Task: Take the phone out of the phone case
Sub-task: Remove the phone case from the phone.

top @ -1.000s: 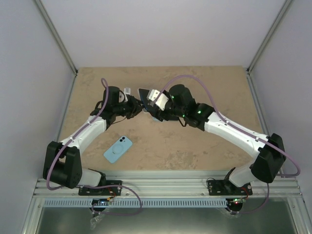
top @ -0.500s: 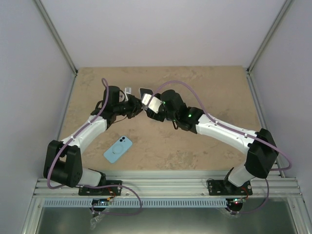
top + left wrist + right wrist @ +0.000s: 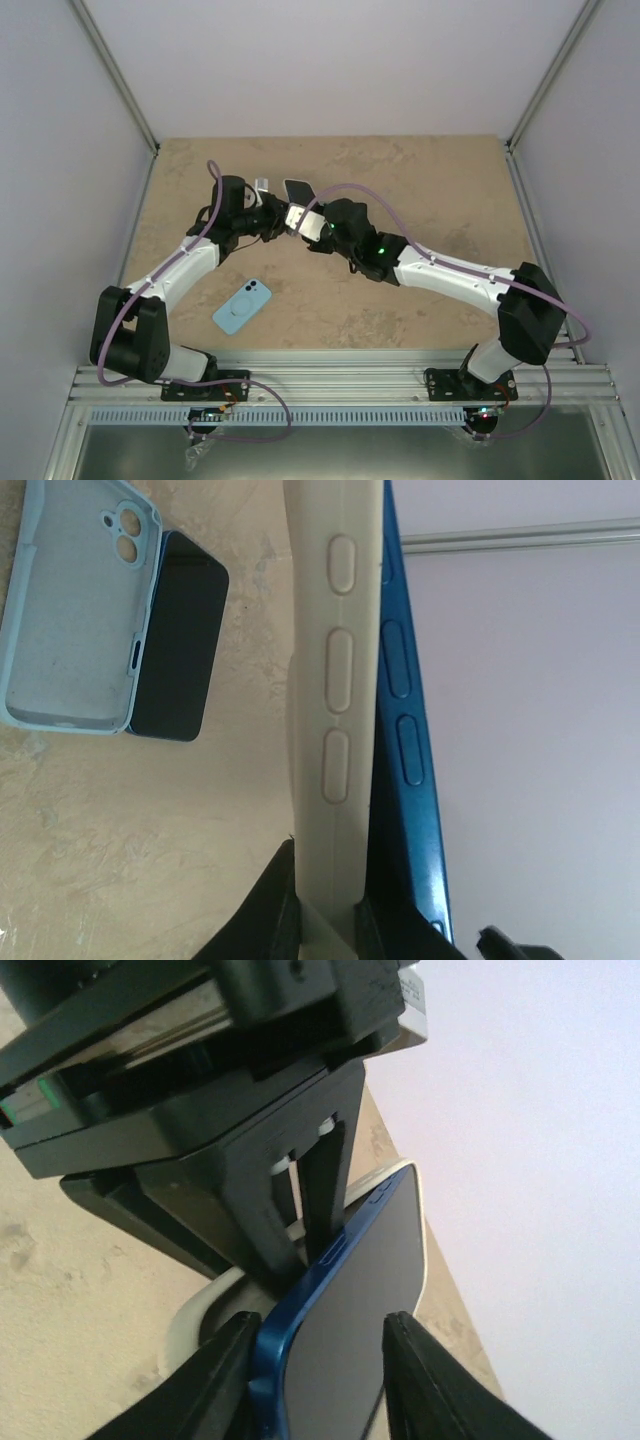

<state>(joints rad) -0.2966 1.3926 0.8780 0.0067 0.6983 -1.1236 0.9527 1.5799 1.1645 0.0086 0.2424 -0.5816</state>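
Right tool [image 3: 318, 1328] further left, astride phone [image 3: 365, 1280], grip unclear; left tool [image 3: 335, 915] tight on case [image 3: 335, 680]; beige tabletop [image 3: 340, 312].

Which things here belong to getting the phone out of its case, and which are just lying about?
Job: cream case, blue phone, left gripper, right gripper.
Lying about: empty light blue case, black phone, second light blue case with a ring.
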